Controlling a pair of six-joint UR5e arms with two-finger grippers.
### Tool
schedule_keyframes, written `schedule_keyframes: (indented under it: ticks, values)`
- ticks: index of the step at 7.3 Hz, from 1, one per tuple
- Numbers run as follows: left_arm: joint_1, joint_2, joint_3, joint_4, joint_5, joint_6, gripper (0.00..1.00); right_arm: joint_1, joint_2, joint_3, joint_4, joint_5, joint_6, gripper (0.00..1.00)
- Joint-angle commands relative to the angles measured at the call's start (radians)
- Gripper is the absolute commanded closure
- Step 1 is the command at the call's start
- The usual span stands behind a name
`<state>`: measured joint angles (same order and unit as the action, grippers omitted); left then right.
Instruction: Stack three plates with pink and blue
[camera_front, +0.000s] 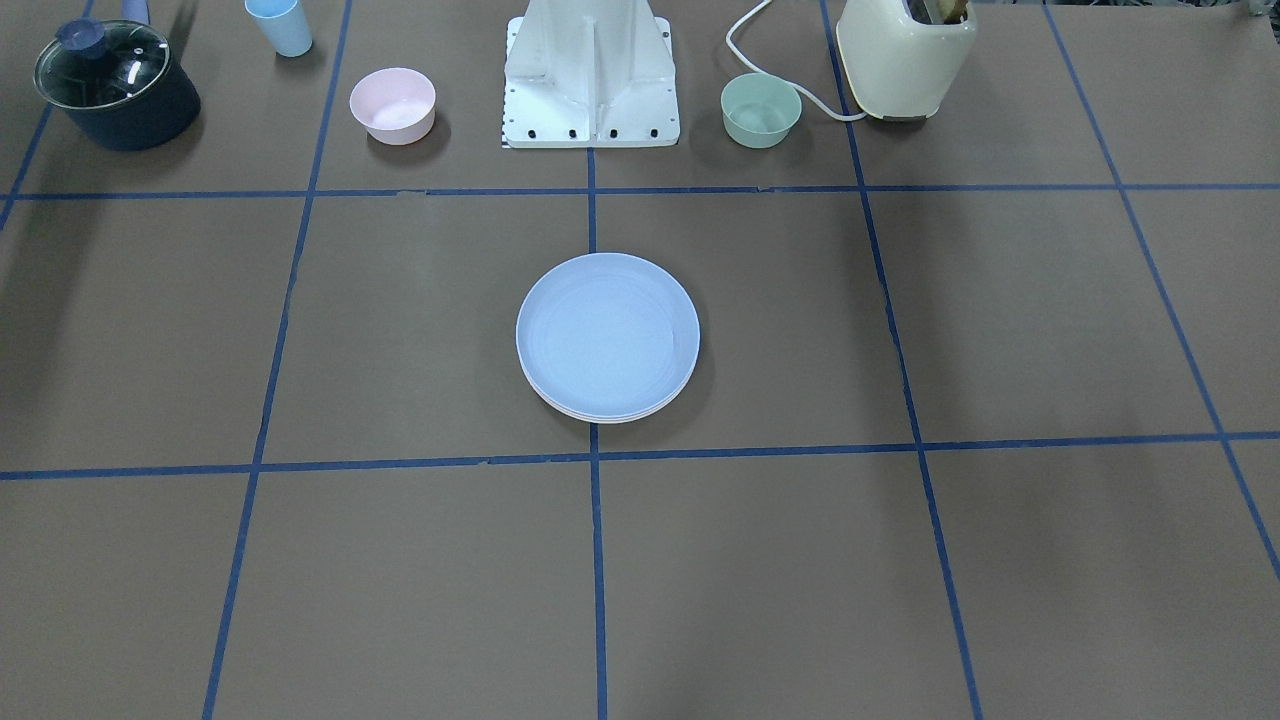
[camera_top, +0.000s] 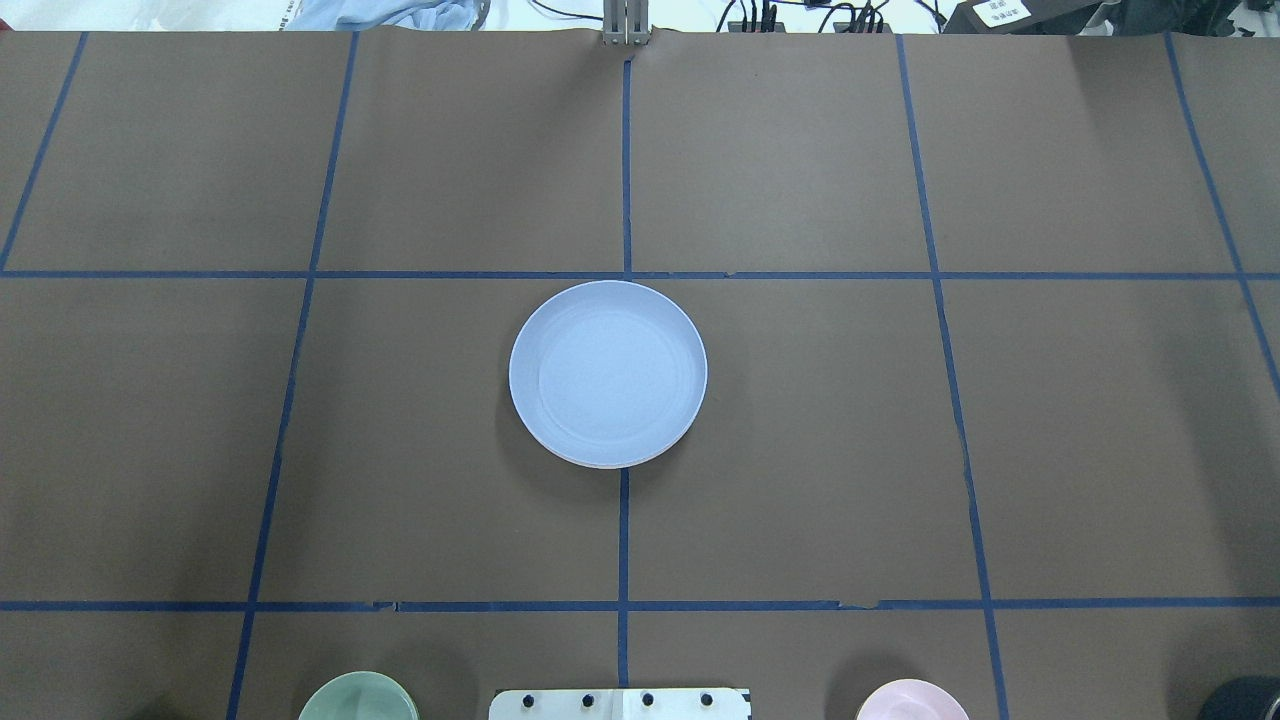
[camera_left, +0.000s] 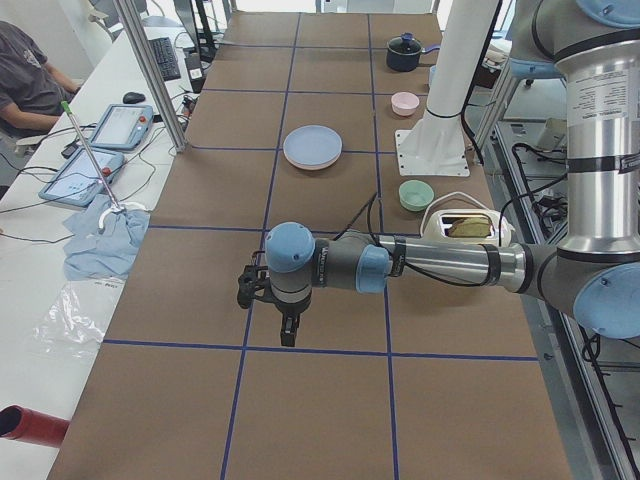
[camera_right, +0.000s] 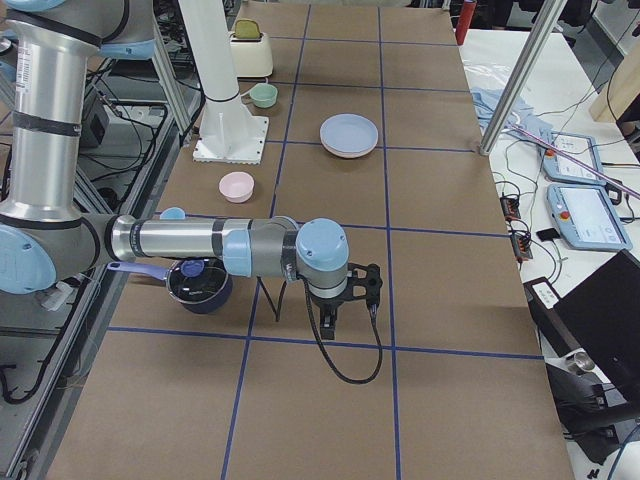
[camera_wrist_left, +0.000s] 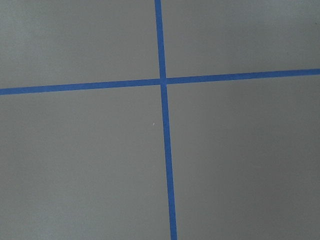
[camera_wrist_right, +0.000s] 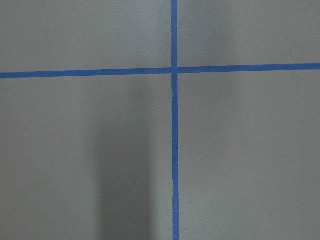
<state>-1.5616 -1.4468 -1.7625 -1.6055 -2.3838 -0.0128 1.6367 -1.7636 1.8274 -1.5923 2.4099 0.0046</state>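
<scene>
A pale blue plate (camera_front: 607, 332) lies on top of a stack at the table's middle, also in the overhead view (camera_top: 607, 373). Paler rims of plates under it (camera_front: 600, 414) show at its edge; their colours are hard to tell. My left gripper (camera_left: 286, 335) hangs above the table far to the left of the stack and shows only in the exterior left view. My right gripper (camera_right: 331, 318) hangs far to the right of the stack and shows only in the exterior right view. I cannot tell whether either is open. Both wrist views show only brown table and blue tape.
Near the robot base (camera_front: 592, 80) stand a small pink bowl (camera_front: 392, 105), a mint-green bowl (camera_front: 761, 109), a cream toaster (camera_front: 905, 55), a blue cup (camera_front: 280, 25) and a dark lidded pot (camera_front: 115, 85).
</scene>
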Motion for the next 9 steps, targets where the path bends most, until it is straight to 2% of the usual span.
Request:
schedule_keyframes:
  ticks: [1, 9]
  values:
    - [0.000, -0.001, 0.000, -0.001, 0.000, -0.001, 0.00, 0.000, 0.001, 0.000, 0.000, 0.000, 0.000, 0.00]
    - [0.000, -0.006, 0.005, -0.002, 0.000, 0.001, 0.00, 0.000, -0.002, 0.015, 0.000, 0.005, 0.000, 0.00]
